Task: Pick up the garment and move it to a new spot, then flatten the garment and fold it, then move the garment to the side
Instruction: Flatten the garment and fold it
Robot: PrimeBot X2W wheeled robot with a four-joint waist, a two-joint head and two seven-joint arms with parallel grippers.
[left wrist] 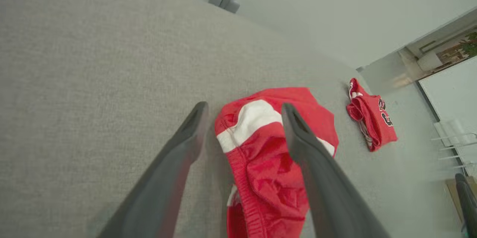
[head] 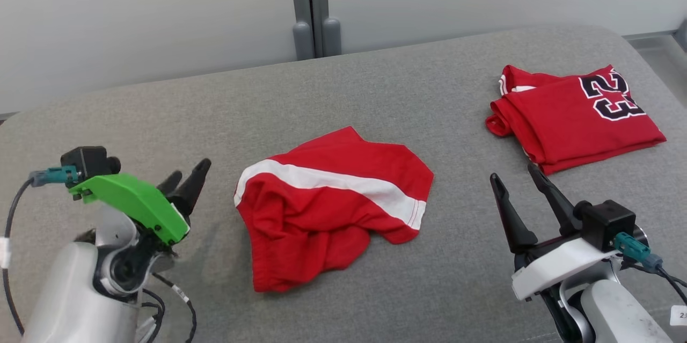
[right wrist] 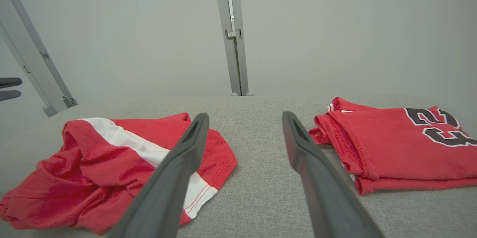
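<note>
Looks like a test lab to me: grey fabric-covered table (head: 375,90), bare pale partition panels (head: 161,21) at 12 o'clock, grey metal post (head: 314,10) between them.

We see a red garment (head: 333,209) with a white stripe at mid-frame, a red jersey (head: 574,117) with black, white-edged numerals upper right, and a grey surface (head: 375,90).

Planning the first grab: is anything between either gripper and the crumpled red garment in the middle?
Nothing visible does. Bare grey surface is all that lies between the crumpled garment and the open left gripper, and likewise the open right gripper. The folded jersey lies apart at the far right, off both paths.
</note>
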